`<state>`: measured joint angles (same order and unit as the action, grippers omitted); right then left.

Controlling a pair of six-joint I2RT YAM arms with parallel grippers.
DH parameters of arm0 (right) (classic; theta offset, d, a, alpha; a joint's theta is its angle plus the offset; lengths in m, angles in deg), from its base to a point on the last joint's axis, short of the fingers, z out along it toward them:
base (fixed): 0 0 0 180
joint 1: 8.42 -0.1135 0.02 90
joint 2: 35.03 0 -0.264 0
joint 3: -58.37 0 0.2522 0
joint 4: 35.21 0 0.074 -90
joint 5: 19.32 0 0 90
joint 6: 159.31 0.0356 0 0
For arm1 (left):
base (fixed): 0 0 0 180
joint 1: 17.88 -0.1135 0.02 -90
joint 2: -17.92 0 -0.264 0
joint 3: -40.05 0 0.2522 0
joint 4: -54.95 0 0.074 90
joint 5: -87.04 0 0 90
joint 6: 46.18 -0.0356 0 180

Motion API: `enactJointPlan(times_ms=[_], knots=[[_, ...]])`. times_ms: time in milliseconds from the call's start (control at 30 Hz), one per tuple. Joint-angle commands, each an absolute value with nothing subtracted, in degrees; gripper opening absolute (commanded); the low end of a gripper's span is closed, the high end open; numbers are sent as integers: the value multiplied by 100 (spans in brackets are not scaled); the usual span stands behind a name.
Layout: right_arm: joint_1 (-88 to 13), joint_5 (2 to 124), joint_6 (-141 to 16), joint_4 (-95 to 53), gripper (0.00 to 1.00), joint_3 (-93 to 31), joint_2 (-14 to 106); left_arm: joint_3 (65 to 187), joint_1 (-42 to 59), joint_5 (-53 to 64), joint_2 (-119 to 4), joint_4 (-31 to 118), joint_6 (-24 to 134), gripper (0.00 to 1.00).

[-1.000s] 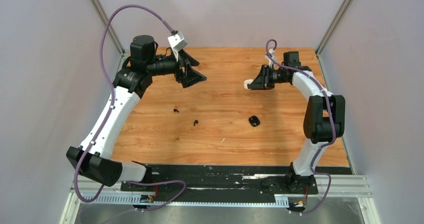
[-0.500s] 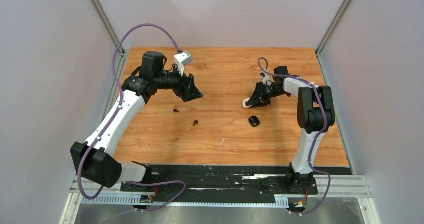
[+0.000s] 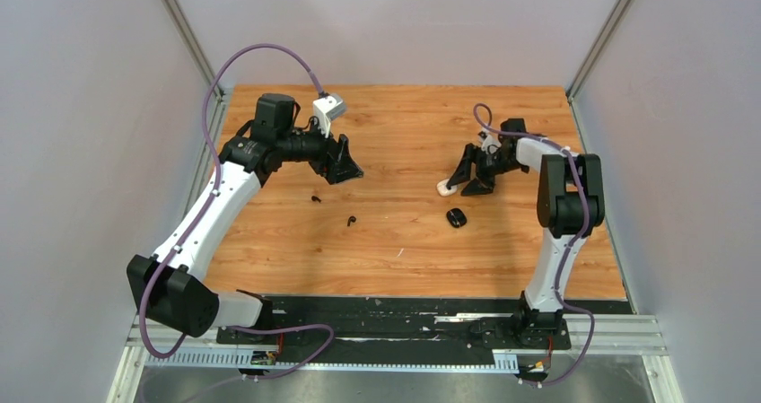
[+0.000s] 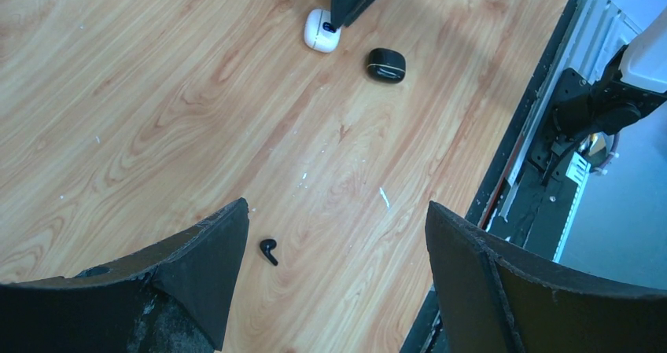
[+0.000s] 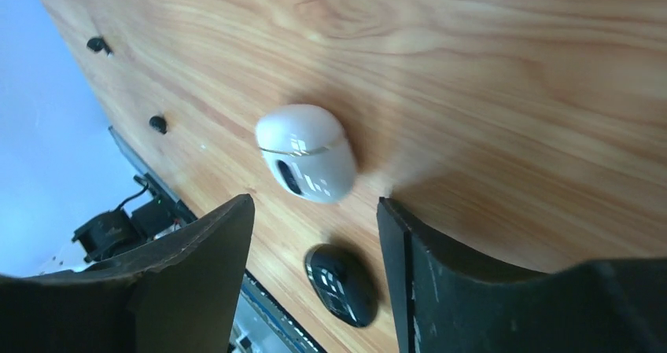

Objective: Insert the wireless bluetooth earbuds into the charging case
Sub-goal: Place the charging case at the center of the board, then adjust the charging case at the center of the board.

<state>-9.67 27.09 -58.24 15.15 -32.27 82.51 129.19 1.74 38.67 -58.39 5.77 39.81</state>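
Matte white links point(image 3: 211, 207), black joints point(image 3: 170, 295) — thin purple cables point(image 3: 260, 51).

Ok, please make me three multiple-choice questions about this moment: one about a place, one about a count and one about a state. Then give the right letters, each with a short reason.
1. On the table, where does the black case lie relative to the white case?
A) closer to the near edge
B) stacked on it
C) far off to its left

2. How many black earbuds lie loose on the table?
A) one
B) two
C) four

3. What is the state of the right claw?
A) open, holding nothing
B) shut on the black case
C) shut on an earbud

Answers:
1 A: the top view shows it just below the white case.
2 B: two dark buds lie apart, left of centre.
3 A: its fingers stand apart, and the white case lies on the table beyond them.
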Motion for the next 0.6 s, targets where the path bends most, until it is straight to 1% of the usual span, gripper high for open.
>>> enactJointPlan(times_ms=[0, 67, 133, 267, 367, 467, 567], knots=[[-439, 3266, -5984, 1699, 64, -3245, 7700, 13137, 157, 3897, -5859, 699, 3920, 88], [-290, 3217, -6121, 1715, 64, -3128, 7458, 13135, 159, 3855, -5863, 782, 3945, 88], [-228, 3114, -6567, 1766, 59, -2970, 7213, 13129, 158, 3816, -5871, 854, 3995, 88], [-309, 3823, -7337, 1623, 54, -2457, 6836, 13099, 157, 3831, -5872, 1007, 4096, 89], [-519, 4090, -7929, 1489, 54, -2131, 6703, 13095, 160, 3850, -5878, 1092, 4148, 88], [-795, 4372, -8476, 1476, 57, -1910, 6641, 13113, 154, 3791, -5835, 1080, 4092, 89], [-1205, 4615, -8807, 1392, 57, -1729, 6535, 13061, 154, 3732, -5751, 1074, 4025, 89]])
